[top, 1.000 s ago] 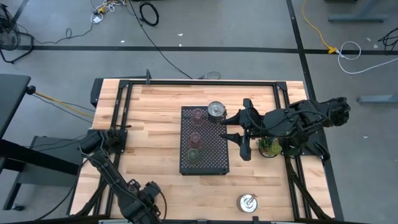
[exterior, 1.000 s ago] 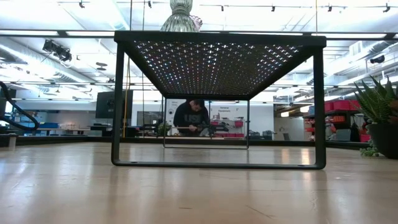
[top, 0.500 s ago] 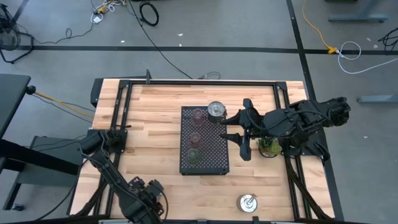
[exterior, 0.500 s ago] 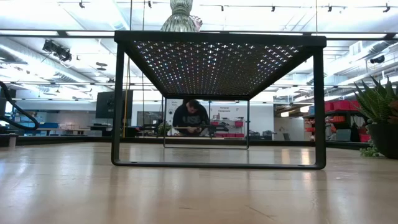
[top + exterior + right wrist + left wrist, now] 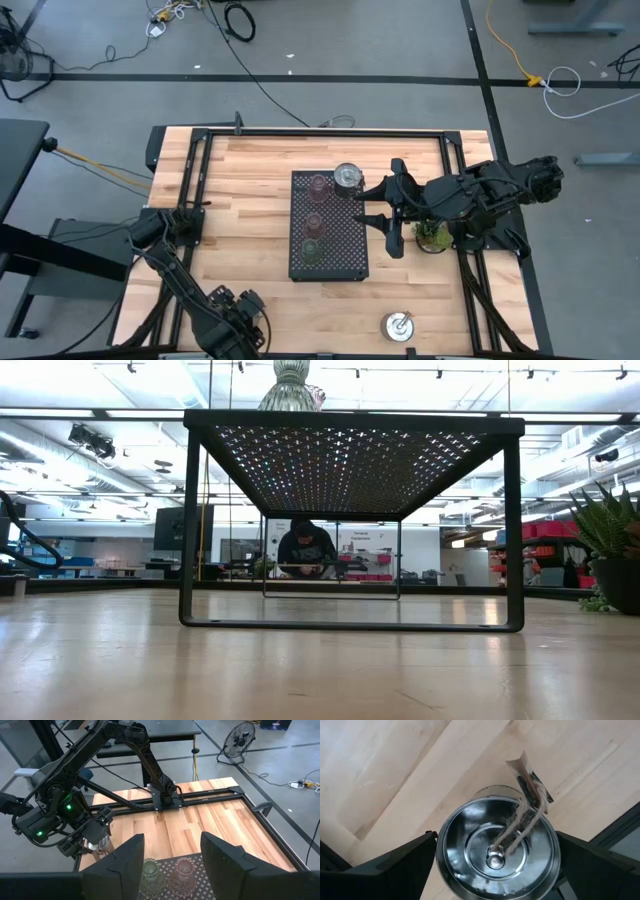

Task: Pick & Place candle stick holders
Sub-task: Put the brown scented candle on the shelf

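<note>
High view: the tray point(image 5: 345, 262) sits mid-desk and carries the pink glass holder point(image 5: 320, 185), red glass holder point(image 5: 314, 222), green glass holder point(image 5: 311, 248) and one tray silver holder point(image 5: 347, 177). A loose silver holder point(image 5: 400, 325) stands on the desk point(image 5: 250, 200) near the front edge. The right gripper point(image 5: 362, 204) hangs just beside the tray, jaws released and empty. The left gripper point(image 5: 240, 305) is at the front-left.

Low view: the tray's underside, a glass holder on top, the plant point(image 5: 610, 550) and a person far behind.

Left wrist view: jaws spread wide around a tagged silver holder point(image 5: 495, 852) - they are not grasping it yet.

Right wrist view: shows that holder by the open left jaws.

Step in hand - reaching to grasp. The next move likely calls for lowering onto the loose silver holder and closing on it.
</note>
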Motion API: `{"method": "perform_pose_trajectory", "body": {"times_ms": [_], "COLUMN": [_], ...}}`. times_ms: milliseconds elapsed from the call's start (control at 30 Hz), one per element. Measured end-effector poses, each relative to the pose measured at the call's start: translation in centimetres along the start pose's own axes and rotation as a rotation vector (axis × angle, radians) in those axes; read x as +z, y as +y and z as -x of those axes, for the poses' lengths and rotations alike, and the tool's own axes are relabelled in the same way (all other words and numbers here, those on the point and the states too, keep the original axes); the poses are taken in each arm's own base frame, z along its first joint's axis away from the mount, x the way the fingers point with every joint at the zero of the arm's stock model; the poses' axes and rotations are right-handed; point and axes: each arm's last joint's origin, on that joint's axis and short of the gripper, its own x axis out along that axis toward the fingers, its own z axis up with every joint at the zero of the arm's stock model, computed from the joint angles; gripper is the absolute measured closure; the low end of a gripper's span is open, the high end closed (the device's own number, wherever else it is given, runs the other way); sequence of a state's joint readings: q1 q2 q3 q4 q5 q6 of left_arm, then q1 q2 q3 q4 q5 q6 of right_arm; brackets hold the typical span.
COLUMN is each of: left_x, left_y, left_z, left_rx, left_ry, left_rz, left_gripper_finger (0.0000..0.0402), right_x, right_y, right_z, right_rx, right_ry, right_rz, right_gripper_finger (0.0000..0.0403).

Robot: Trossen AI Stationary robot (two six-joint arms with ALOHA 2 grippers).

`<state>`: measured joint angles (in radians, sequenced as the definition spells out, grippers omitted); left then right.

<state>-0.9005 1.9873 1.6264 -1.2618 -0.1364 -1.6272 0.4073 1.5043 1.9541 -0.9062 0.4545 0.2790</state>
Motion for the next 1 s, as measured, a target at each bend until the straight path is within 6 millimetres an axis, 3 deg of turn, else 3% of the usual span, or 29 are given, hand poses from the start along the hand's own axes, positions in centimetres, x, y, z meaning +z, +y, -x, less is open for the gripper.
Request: {"method": "perform_pose_trajectory", "body": {"times_ms": [567,1000], "left_x": [-0.02,0.23], "left_y": [-0.67,-0.68], "left_z": [0.11,0.09], "left_rx": [-0.073,-0.075], "left_ry": [0.134,0.122], "left_rz": [-0.051,-0.073], "left_gripper_finger": [0.0003,0.0003], "right_x": [0.0,0.0], "right_y": [0.01,0.0], "right_z": [0.0,0.0], "right_rx": [0.0,0.0], "right_ry": [0.0,0.0], "right_rz": [0.0,0.0], "right_gripper_finger": [0.0206,0.0206]}}
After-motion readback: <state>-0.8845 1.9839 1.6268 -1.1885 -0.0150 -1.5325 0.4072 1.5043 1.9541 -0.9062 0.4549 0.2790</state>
